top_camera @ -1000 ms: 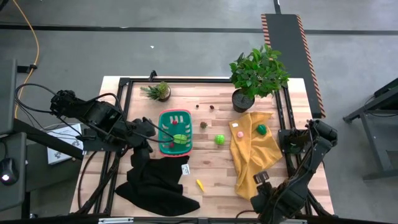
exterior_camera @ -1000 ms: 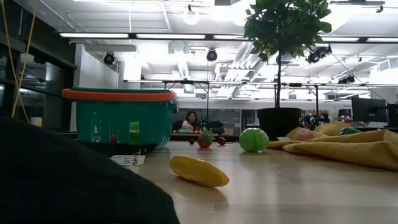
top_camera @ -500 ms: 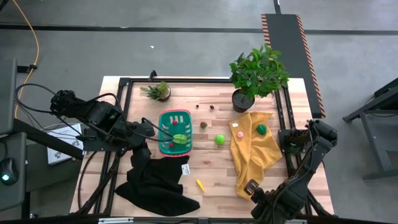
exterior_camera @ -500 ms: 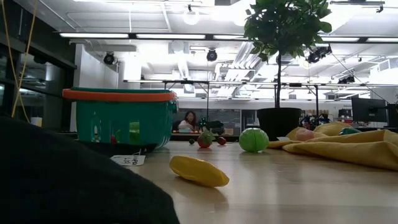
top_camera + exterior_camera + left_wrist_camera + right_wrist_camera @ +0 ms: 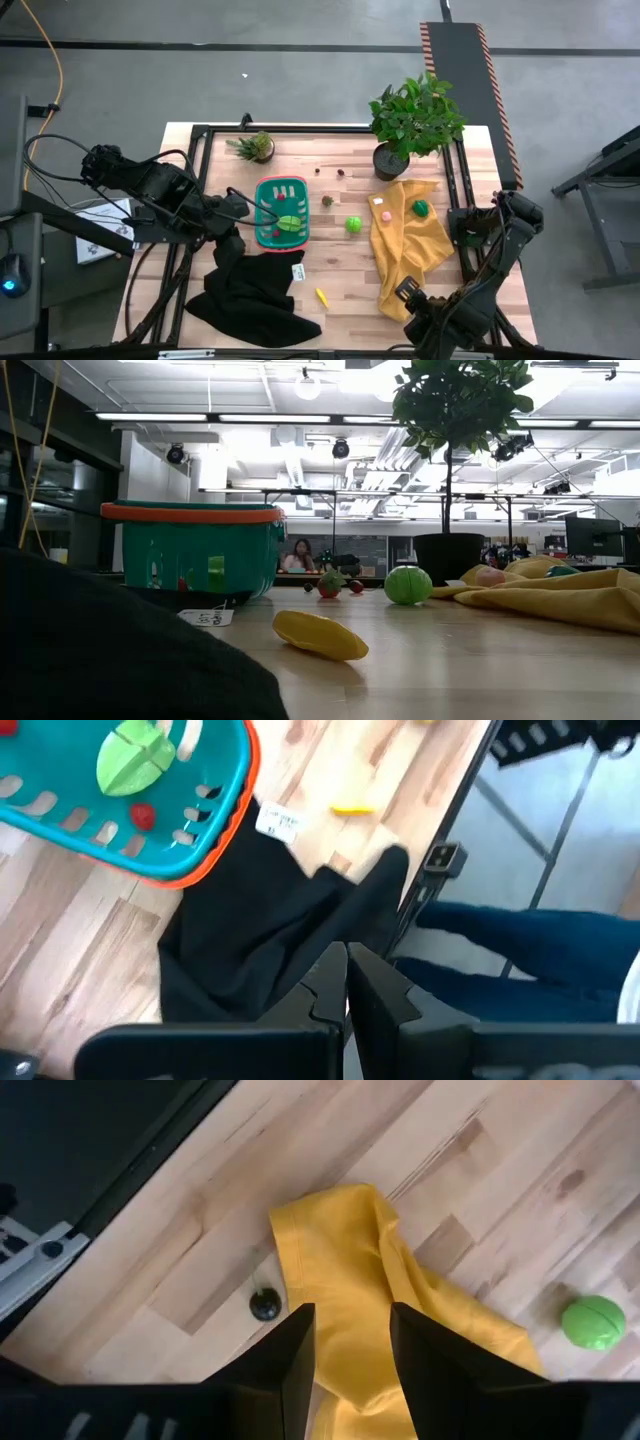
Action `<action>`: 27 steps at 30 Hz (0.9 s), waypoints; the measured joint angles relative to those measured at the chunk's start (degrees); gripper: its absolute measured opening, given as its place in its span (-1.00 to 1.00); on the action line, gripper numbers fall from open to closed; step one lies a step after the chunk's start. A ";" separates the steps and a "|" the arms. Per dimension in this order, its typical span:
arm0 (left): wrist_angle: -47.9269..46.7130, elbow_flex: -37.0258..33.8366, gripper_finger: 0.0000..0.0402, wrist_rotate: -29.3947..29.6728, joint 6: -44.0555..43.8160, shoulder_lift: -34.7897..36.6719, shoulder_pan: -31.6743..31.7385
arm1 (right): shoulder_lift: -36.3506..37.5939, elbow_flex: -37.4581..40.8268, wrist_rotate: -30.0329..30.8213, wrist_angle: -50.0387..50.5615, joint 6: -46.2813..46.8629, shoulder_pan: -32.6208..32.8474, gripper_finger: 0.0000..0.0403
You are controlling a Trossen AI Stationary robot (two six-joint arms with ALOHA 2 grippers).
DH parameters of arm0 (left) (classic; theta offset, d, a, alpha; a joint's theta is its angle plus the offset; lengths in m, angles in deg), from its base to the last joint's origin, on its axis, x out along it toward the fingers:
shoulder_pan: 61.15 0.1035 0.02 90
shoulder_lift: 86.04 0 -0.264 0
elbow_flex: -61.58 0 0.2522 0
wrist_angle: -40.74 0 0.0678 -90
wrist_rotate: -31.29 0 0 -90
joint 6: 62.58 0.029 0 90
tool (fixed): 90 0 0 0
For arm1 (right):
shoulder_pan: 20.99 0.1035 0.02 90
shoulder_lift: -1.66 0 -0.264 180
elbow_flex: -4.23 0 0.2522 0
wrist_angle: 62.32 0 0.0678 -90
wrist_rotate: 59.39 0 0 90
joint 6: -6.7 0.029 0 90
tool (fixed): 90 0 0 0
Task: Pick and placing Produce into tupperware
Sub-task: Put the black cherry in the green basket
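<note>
Fingers of the left gripper [image 5: 346, 982] are pressed together on nothing, hanging over the black cloth [image 5: 248, 296] just beside the basket [image 5: 281, 211]; those of the right gripper [image 5: 348, 1342] stand spread and empty above the near corner of the yellow cloth [image 5: 409, 245], at the bench's front right. Neither holds produce, so in my judgement both arms are between picks. The basket, teal with a red-pink rim, sits left of the bench's centre and already contains a green sliced piece [image 5: 135, 757] and two small red pieces [image 5: 144, 816], resting on its slotted bottom. Outstanding items lie scattered: a yellow piece [image 5: 322, 297] on bare wood near the front, beside the black cloth; a green ball [image 5: 353, 225] between the basket and the yellow cloth; a pink piece [image 5: 385, 215] and a dark green piece [image 5: 421, 208] lying on the yellow cloth; several tiny dark and reddish bits [image 5: 327, 201] toward the back. The cloths appear to serve as clutter, making the picks harder. A small white tag [image 5: 298, 271] lies at the black cloth's edge. The bench [image 5: 340, 270] is pale wooden planking within a dark metal frame. A large potted plant [image 5: 415, 117] and a small one [image 5: 256, 146] stand along the back. Beyond, the low view shows an open workspace with ceiling strip lights and a seated person [image 5: 298, 556] far off.
</note>
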 joint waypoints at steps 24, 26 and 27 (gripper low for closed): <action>7.76 0.00 -0.99 1.31 -3.74 -2.50 0.01 | 21.62 34.32 -6.19 -25.53 2.16 3.13 -0.39; 7.74 0.02 -0.99 1.31 -3.82 -2.73 0.01 | 21.37 35.38 -6.61 -27.52 1.98 3.10 -0.39; 7.71 0.02 -0.99 1.31 -3.80 -2.89 0.01 | 21.36 35.96 -6.78 -28.58 1.93 3.07 -0.39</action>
